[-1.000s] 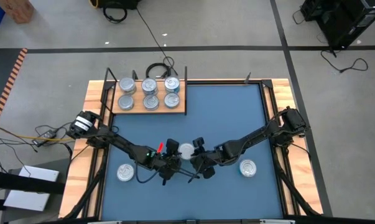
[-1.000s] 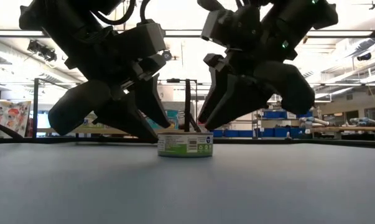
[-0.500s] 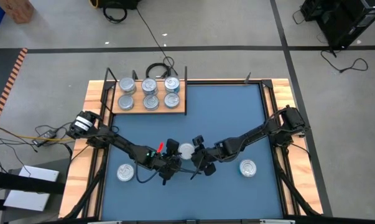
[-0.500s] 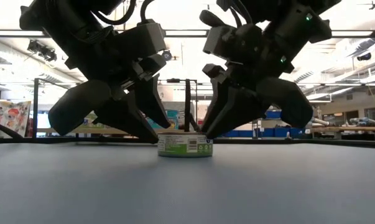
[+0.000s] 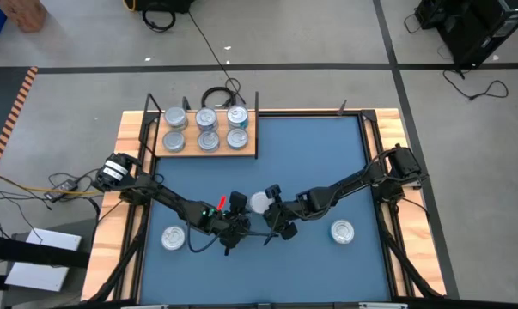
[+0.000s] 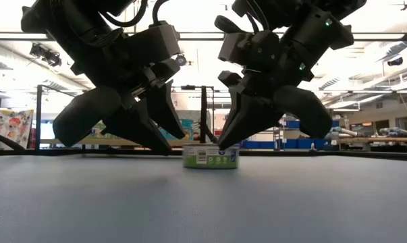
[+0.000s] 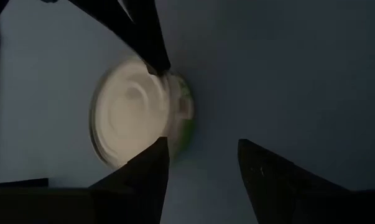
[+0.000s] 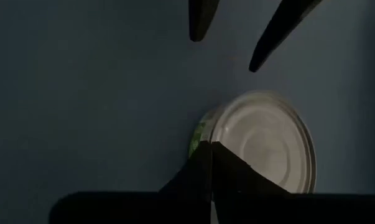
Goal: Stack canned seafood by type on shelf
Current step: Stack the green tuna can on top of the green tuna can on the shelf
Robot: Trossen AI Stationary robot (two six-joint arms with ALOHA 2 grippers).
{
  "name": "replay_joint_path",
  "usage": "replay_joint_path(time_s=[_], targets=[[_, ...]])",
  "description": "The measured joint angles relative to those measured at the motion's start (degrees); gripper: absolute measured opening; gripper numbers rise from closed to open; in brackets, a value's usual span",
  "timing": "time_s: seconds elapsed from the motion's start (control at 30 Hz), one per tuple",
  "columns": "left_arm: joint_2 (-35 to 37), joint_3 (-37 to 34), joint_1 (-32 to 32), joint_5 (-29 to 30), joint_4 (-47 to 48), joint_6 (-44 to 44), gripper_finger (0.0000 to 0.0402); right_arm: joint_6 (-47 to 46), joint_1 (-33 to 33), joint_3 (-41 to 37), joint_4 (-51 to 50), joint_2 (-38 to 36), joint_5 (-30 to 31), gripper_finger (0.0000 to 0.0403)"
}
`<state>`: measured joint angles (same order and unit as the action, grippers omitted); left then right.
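**Both grippers at one tin, mid-mat**

While six tins (image 5: pixel 206 129) sit on the wooden shelf (image 5: pixel 205 151), the right gripper (image 6: pixel 223 143) — fingers pressed together, holding nothing — touches the rim of a green-labelled tin (image 6: pixel 210 157) on the blue mat (image 5: pixel 310 163). The left gripper (image 6: pixel 159 145) stands beside it, jaws apart — empty. Two more tins (image 5: pixel 173 237) lie apart.

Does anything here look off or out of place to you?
One thing: the right end effector has shut on nothing, its fingers pressed together at the rim of the middle tin. The left end effector is open beside that tin. The six tins on the shelf look tidy.
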<state>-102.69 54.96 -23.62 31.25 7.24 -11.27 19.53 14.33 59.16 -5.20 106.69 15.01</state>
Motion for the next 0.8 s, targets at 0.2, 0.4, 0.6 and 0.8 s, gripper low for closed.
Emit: replay_joint_path(time_s=[0.2,0.4,0.6,0.8], targets=[[0.0,0.0,-0.1,0.7,1.4,-0.3,0.0194,-3.5,-0.2,-0.1,2.9,0.1,-1.4,0.0005],[0.0,0.0,-0.2,1.8,1.7,-0.3,0.0194,-8.9,-0.2,-0.1,5.9,0.1,-1.9,0.0002],[0.0,0.0,-1.2,6.1,1.3,-2.4,0.0194,-17.8,-0.3,-0.1,7.0,0.1,-1.9,0.0002],[0.0,0.0,-2.2,8.0,-0.1,-3.6,0.0194,-23.3,-0.3,-0.1,9.4,0.1,-1.9,0.0001]])
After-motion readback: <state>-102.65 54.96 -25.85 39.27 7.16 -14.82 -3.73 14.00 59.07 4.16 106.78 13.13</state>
